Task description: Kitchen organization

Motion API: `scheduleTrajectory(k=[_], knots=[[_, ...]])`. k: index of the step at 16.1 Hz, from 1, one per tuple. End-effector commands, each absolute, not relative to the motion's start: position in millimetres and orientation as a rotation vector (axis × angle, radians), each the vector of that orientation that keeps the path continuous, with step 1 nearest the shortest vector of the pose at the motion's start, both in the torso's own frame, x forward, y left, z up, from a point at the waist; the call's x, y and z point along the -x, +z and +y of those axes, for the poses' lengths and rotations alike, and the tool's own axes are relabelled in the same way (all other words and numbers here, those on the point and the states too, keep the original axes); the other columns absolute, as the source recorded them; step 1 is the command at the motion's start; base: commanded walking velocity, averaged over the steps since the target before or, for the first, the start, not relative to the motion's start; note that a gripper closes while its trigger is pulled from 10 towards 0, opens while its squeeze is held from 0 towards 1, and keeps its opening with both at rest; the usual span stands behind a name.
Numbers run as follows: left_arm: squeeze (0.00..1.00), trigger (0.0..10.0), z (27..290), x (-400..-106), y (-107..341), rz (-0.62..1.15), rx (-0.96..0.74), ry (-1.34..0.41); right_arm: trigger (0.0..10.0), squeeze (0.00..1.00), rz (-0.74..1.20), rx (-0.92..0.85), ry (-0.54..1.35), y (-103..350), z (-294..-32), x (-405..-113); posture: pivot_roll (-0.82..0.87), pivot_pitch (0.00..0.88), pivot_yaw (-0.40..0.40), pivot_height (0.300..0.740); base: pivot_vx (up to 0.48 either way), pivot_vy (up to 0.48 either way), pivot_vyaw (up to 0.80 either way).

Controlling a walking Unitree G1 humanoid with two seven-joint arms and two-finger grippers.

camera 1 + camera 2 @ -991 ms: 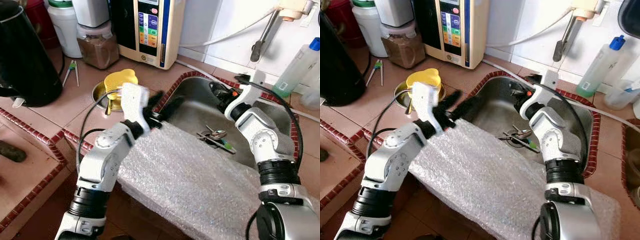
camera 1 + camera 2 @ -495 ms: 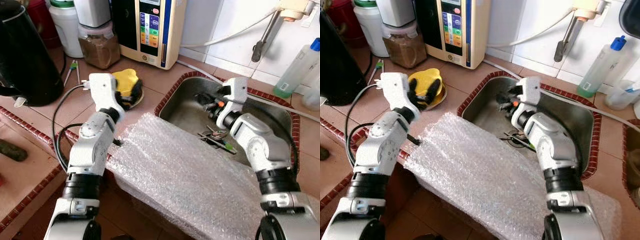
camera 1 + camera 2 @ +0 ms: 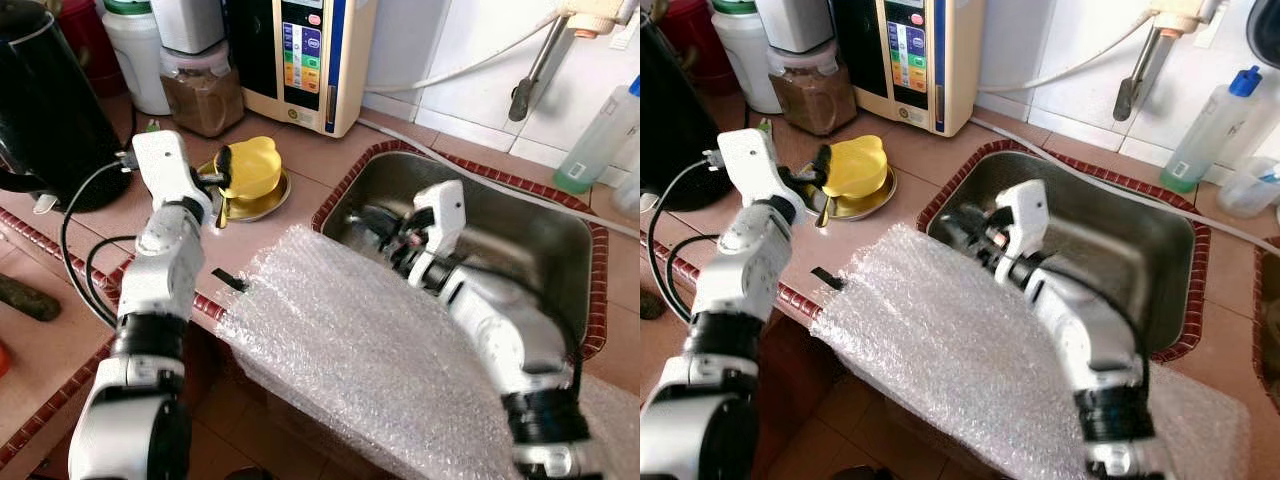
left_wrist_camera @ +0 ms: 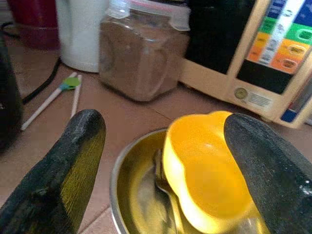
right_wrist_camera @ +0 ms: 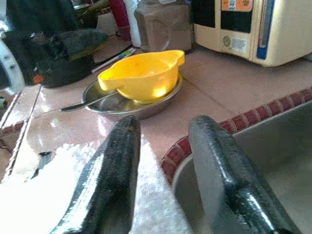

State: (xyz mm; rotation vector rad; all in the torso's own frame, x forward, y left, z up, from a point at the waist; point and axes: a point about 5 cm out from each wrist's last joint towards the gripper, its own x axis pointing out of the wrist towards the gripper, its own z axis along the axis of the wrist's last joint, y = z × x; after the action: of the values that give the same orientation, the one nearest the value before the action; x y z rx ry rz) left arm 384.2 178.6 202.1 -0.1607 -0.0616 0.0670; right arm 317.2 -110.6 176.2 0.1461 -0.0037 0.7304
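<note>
Your left gripper (image 4: 161, 161) sat with its fingers spread wide, framing the yellow bowl (image 3: 248, 166) without touching it. The bowl rested tilted in the steel dish (image 3: 268, 205) on the tiled counter (image 3: 300, 150), left of the sink (image 3: 520, 225), with a spoon (image 5: 90, 101) lying under it in the dish. Your right gripper (image 3: 372, 222) was over the sink's near-left corner, fingers parted and holding nothing, pointed toward the same dish. Risk noted: the bowl was already leaning, so a closing finger meeting its rim off-centre would likely tip it or skid the dish, and the spoon could flick out. Both grippers aimed at one spot; if you brought the right one in, they could collide. The bubble wrap (image 3: 390, 350) draped over the counter edge lay just beside the right arm and looked loose enough to drag along. The brown jar (image 3: 203, 88) and black kettle (image 3: 45, 110) stood near the left arm; a wide swing could knock them.
</note>
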Motion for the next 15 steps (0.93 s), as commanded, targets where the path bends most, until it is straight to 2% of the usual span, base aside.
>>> scheduleTrajectory(k=[1,2,3,4,5,9,10,11,12,13,14,15], knots=[[1.0,10.0,180,-389,205,-0.051,0.175,0.083,10.0,1.0,-0.04,-0.122,0.72,180,-108,-312,-0.01,0.125,0.026,0.74,0.0,0.0,0.0],[1.0,10.0,179,-392,206,-0.045,0.18,0.078,10.0,1.0,-0.049,-0.113,0.716,179,-106,-310,-0.02,0.126,0.028,0.74,0.0,0.0,0.0],[0.73,10.0,178,-394,206,-0.038,0.18,0.067,10.0,1.0,-0.055,-0.107,0.716,179,-104,-307,-0.02,0.127,0.031,0.74,0.0,0.0,0.0],[0.15,10.0,177,-398,203,-0.003,0.176,0.059,10.0,1.0,-0.062,-0.102,0.722,178,-101,-303,-0.02,0.129,0.034,0.74,0.0,0.0,0.0],[0.0,10.0,177,-399,202,0.01,0.175,0.057,10.0,1.0,-0.065,-0.097,0.725,178,-99,-300,-0.02,0.128,0.039,0.74,0.0,0.0,0.0],[0.0,10.0,165,-404,185,0.146,0.171,-0.012,10.0,0.94,-0.077,-0.064,0.759,177,-93,-293,-0.03,0.121,0.041,0.74,0.0,0.0,0.0],[0.0,7.6,164,-405,184,0.149,0.176,-0.015,10.0,0.89,-0.079,-0.057,0.759,178,-93,-293,-0.04,0.119,0.04,0.74,0.0,0.0,0.0],[0.0,1.8,163,-406,183,0.157,0.178,-0.02,10.0,0.89,-0.081,-0.05,0.759,178,-93,-293,-0.04,0.117,0.04,0.74,0.0,0.0,0.0],[0.0,0.0,162,-406,181,0.17,0.19,-0.033,10.0,0.88,-0.082,-0.045,0.759,178,-93,-293,-0.04,0.113,0.041,0.74,0.0,0.0,0.0],[0.0,0.0,160,-406,180,0.182,0.186,-0.057,10.0,0.86,-0.082,-0.041,0.758,178,-92,-293,-0.04,0.11,0.04,0.74,0.0,0.0,0.0],[0.0,0.0,160,-406,179,0.193,0.198,-0.058,10.0,0.78,-0.082,-0.04,0.76,178,-92,-292,-0.04,0.108,0.041,0.74,0.0,0.0,0.0],[0.0,0.0,160,-406,178,0.2,0.198,-0.06,10.0,0.64,-0.082,-0.039,0.764,178,-91,-292,-0.04,0.106,0.041,0.74,0.0,0.0,0.0]])
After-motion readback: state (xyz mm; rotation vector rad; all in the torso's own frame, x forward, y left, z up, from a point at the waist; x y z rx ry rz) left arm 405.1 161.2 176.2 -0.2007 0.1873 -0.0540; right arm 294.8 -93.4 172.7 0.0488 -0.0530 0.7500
